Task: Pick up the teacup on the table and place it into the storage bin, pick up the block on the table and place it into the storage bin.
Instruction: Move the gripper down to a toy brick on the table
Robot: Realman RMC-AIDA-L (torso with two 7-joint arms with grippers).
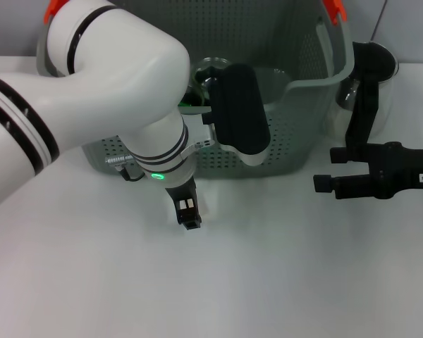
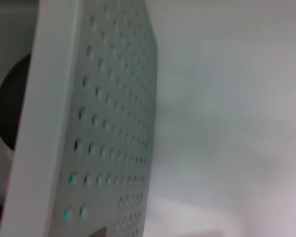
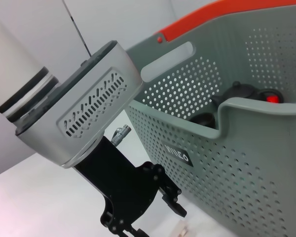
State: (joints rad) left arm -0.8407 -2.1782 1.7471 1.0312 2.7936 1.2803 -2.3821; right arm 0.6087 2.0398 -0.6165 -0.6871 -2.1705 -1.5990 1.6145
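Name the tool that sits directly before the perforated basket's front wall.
The left tool, black, on the white arm, points down just before the grey-green perforated plastic basket; the right tool lies off past the basket's right end.

Storage bin (image 1: 296, 141): grey-green perforated plastic basket, orange-red corner tabs, small black label with white lettering on one wall. It stands upright at the counter's far edge. Dark items lie inside, unidentifiable.

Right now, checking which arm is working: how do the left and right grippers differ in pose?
The left gripper points straight down at the table, close before the storage bin front wall; the right gripper lies level, pointing left, off the bin's right end, jaws apart. Both are black.
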